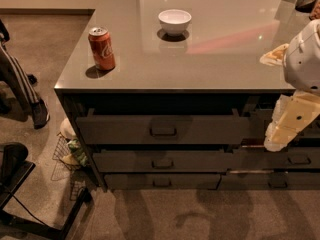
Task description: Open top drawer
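Note:
The top drawer [120,129] is the wide dark front just under the counter top, with a small bar handle [163,131] at its centre. It stands out a little from the cabinet, with a dark gap above it, and its inside is hidden. My gripper [276,140], pale cream under a white arm housing [302,59], hangs at the right, just past the drawer front's right end at handle height. It holds nothing that I can see and is apart from the handle.
Two shorter dark drawers [162,161] lie below, and more drawers [299,159] to the right. A red soda can [101,48] and a white bowl [174,21] stand on the grey counter [225,59]. A wire basket [67,156], a chair base [15,174] and a person's leg [20,84] are at the left.

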Tool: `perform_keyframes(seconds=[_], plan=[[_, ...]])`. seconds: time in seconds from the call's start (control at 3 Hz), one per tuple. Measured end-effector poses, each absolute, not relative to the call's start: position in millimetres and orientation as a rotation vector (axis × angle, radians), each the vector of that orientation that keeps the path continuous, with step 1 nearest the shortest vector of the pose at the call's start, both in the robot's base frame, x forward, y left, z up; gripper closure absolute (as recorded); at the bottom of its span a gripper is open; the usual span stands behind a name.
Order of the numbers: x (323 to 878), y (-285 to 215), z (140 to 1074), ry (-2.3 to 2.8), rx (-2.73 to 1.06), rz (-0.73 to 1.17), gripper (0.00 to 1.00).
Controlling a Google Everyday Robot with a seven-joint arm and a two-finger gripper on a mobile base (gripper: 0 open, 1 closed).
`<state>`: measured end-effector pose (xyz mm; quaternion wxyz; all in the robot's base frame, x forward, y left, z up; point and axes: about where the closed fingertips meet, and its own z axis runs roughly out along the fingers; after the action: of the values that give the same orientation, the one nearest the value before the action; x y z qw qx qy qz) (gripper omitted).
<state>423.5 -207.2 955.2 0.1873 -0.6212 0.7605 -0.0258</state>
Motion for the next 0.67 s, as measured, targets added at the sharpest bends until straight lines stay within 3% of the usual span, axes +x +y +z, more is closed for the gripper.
perform_keyframes(seconds=[0.67], plan=[[438.6, -200.2, 942.7, 2.093, -1.738, -0.084, 0.00]])
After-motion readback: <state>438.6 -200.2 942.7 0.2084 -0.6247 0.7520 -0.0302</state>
